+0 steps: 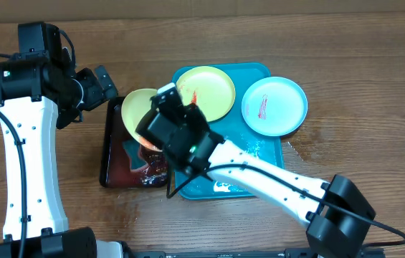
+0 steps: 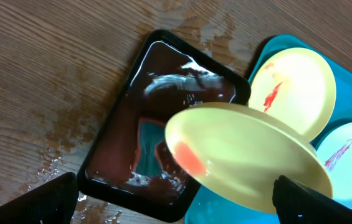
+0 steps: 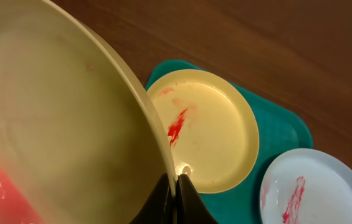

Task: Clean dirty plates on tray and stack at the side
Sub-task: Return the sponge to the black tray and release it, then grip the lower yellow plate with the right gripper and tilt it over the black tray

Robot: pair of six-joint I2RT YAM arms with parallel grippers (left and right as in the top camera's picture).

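Note:
My right gripper (image 3: 177, 190) is shut on the rim of a pale yellow-green plate (image 3: 57, 124). It holds that plate (image 1: 140, 106) tilted above the black tray (image 1: 106, 154). A red smear (image 2: 189, 159) shows on the plate's low side. My left gripper (image 2: 179, 202) hangs open beside the black tray's far left corner, a little left of the held plate (image 2: 250, 155), with nothing between its fingers. On the turquoise tray (image 1: 259, 154) lies a second yellow-green plate (image 1: 208, 92) with a red streak. A white-bluish plate (image 1: 274, 106), also streaked red, overhangs that tray's right rim.
The black tray (image 2: 110, 146) holds reddish-brown liquid with a teal thing (image 2: 147, 149) lying in it. Water drops spot the wooden table (image 2: 57, 165) beside it and the turquoise tray's floor (image 1: 224, 188). My right arm (image 1: 274, 183) crosses the turquoise tray's front.

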